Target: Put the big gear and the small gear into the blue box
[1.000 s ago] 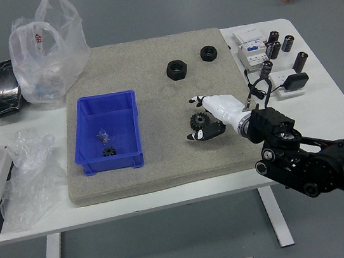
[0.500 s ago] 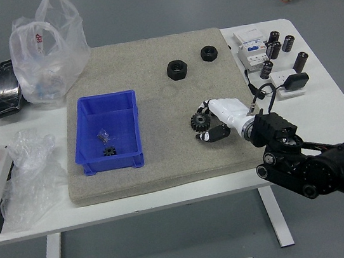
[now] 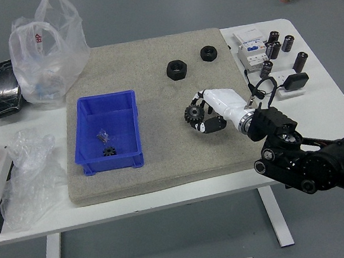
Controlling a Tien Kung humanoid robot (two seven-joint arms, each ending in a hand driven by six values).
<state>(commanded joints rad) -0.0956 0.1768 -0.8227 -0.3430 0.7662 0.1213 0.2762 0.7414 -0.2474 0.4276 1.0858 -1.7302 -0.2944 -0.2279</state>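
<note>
Right hand (image 3: 221, 105) has the big gear (image 3: 194, 115) pinched between its fingertips, toothed face showing. Looks like an edge grip so the rest pokes out toward the box, which should make letting go easy. The blue box (image 3: 80, 134) has the small gear (image 3: 109, 151) near its front wall, plus some clear crinkly bit (image 3: 102, 137) behind it.

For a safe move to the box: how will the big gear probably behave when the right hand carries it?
The big gear looks rigid, so it probably will not bend. Its round rim may roll if dropped. The right hand seems to grip one side, so it may tilt.
</note>
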